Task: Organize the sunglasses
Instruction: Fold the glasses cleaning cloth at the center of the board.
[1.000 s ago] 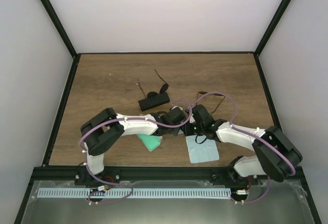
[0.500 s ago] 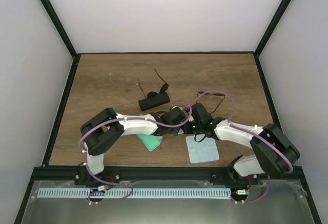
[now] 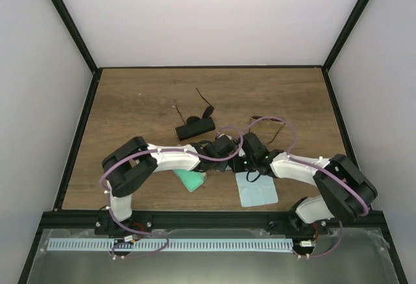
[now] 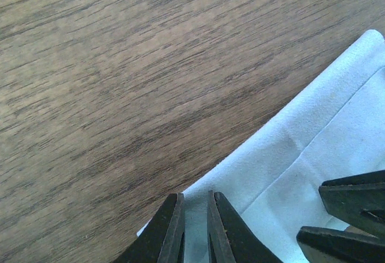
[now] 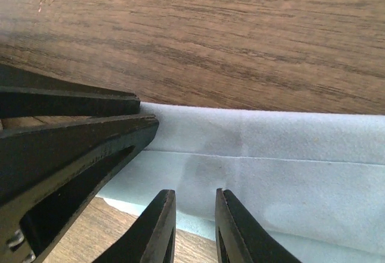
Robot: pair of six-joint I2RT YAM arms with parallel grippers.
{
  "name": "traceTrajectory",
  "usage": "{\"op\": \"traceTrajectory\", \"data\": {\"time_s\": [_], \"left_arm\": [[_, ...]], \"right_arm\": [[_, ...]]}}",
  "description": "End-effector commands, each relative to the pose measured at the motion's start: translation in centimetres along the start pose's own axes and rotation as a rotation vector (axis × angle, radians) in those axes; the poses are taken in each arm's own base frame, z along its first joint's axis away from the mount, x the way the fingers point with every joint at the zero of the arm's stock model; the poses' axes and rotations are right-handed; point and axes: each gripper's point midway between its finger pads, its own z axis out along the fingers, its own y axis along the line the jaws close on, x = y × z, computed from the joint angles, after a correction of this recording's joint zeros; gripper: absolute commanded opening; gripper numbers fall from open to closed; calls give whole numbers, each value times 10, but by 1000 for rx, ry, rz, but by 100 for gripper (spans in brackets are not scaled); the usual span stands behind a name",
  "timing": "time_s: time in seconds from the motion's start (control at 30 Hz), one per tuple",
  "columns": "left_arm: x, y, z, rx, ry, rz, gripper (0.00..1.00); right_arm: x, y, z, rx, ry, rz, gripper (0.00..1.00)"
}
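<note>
Pinching the light blue cloth (image 4: 313, 154) near its corner, left gripper (image 4: 194, 198) almost closed, right gripper (image 5: 194, 194) fingers narrowly apart over the cloth edge, grip not discernible, first sunglasses (image 3: 207, 111) just behind black case (image 3: 195, 128), second sunglasses (image 3: 278, 122) beyond right wrist.
</note>
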Motion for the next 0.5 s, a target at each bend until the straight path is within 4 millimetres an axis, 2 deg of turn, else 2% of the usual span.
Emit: {"op": "traceTrajectory", "data": {"time_s": [0.0, 0.23, 0.47], "left_arm": [[3, 2, 8, -5, 19, -11, 13], [3, 3, 10, -6, 23, -16, 13], [3, 3, 9, -7, 21, -14, 13]], "right_arm": [[2, 8, -4, -34, -3, -17, 20], [7, 8, -10, -42, -5, -18, 20], [-19, 18, -32, -39, -88, -28, 20]]}}
